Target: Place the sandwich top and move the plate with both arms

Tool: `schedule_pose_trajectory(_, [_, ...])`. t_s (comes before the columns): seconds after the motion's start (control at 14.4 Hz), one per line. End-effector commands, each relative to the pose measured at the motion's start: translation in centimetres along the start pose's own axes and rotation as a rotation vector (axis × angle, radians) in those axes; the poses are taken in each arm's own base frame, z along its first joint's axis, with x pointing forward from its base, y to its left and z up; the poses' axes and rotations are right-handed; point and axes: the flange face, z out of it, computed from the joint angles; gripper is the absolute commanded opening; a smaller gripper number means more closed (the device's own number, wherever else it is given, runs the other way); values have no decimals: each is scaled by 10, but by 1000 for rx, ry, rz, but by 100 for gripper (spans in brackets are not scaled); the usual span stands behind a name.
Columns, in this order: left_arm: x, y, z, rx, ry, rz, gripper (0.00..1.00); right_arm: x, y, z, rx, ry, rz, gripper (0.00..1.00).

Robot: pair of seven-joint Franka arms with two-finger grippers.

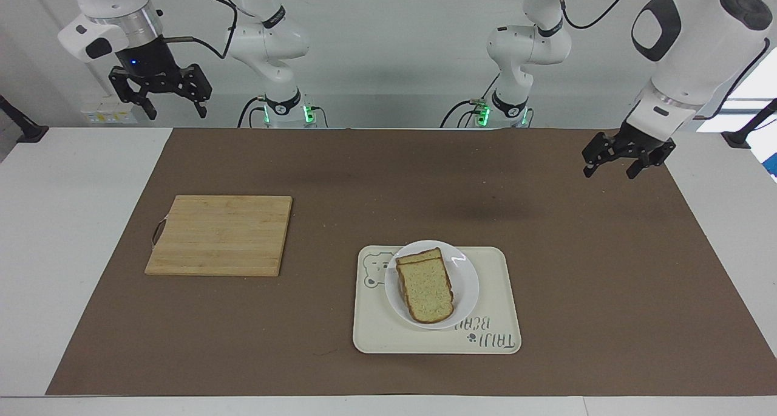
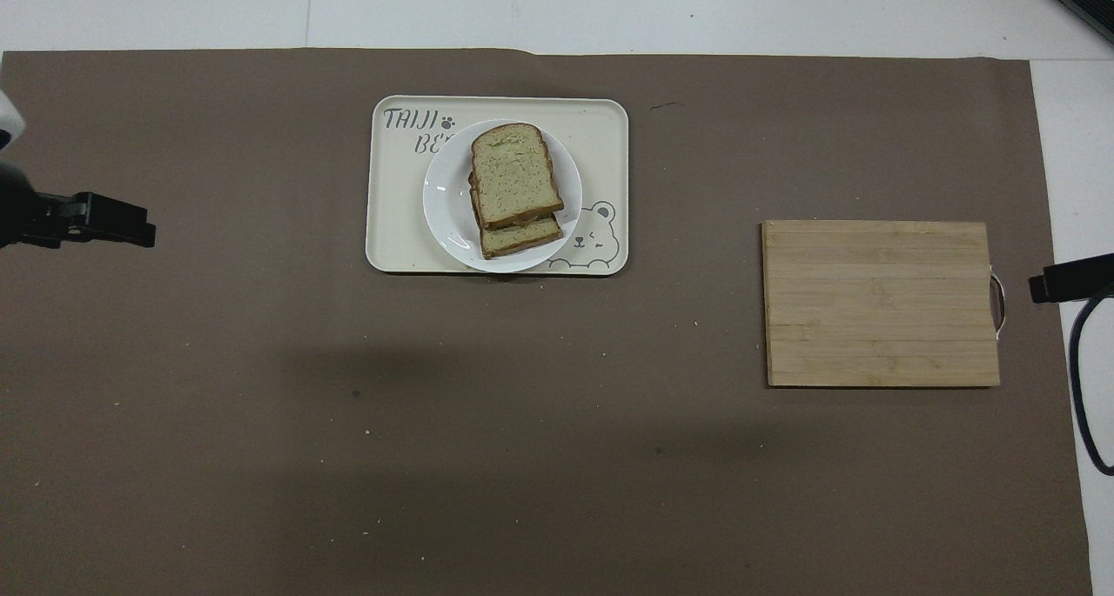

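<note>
The sandwich top (image 1: 427, 288) lies on a lower bread slice on the white plate (image 1: 466, 282), which rests on the cream tray. It also shows in the overhead view (image 2: 513, 174), a little askew on the lower slice, with the plate (image 2: 446, 204) under both. My left gripper (image 1: 608, 174) is open and empty, up in the air over the brown mat at the left arm's end of the table, well apart from the tray; its tip shows in the overhead view (image 2: 144, 233). My right gripper (image 1: 175, 113) is open and empty, and waits raised by the right arm's end.
The cream tray (image 1: 388, 337) with a bear drawing lies on the brown mat; it also shows in the overhead view (image 2: 600, 126). A wooden cutting board (image 1: 218, 235) with nothing on it lies toward the right arm's end (image 2: 881, 304). Crumbs dot the mat.
</note>
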Motion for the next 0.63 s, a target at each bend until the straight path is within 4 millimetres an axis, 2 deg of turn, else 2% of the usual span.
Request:
schedule_pose_trajectory(0.0, [-16,-33,-18,15,-4,-25,100,-3,3,0,-3,-4,-24,100])
schedule_pose_trajectory(0.21, [-16,-31,-26,18,-41,-96,100,-2,2,0,-4,-1,-26,100])
schedule_pose_trajectory(0.35, [-12,-29,-26,21,-99,-94,100,-3,2,0,-3,-3,-26,100])
schedule_pose_trajectory(0.56, [-11,-29,-31,40,-82,-90,100,-3,2,0,-3,-3,-26,100])
